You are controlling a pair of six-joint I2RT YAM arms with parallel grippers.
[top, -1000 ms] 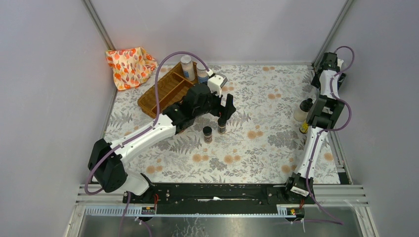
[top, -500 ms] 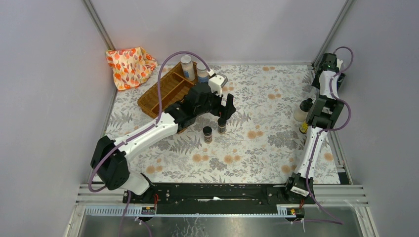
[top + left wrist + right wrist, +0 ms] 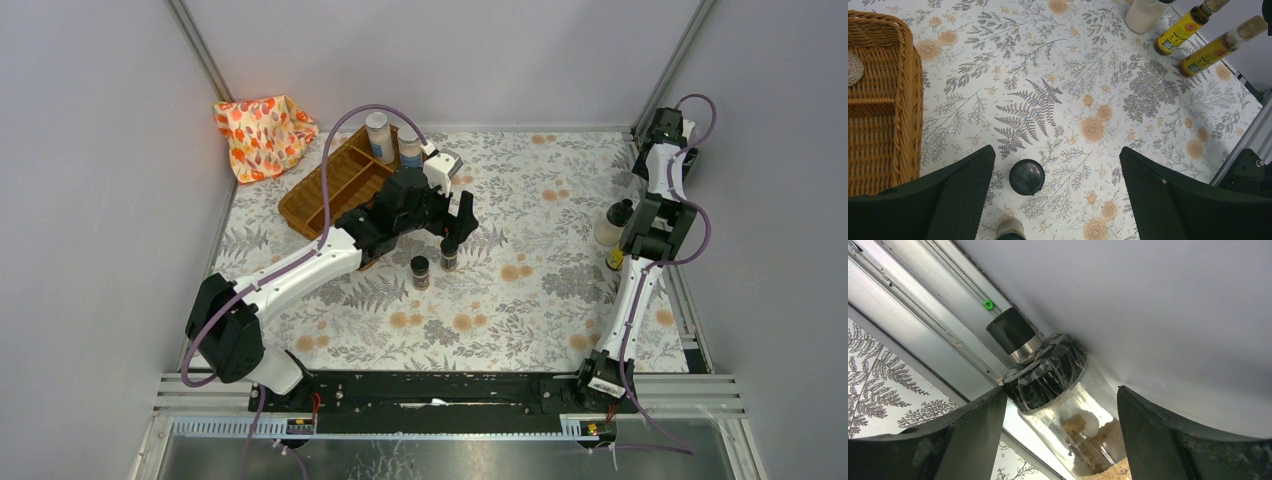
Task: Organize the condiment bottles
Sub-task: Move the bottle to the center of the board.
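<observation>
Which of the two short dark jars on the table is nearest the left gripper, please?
The right-hand jar, below the open left gripper; the other jar stands off to its left.

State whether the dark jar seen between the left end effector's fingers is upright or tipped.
Upright: the dark jar shows only its round cap from above; the top view shows it standing.

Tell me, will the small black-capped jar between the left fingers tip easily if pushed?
Probably not easily: the jar looks short and stands upright on the flat table. Its round shape suggests it would roll if knocked over.
</observation>
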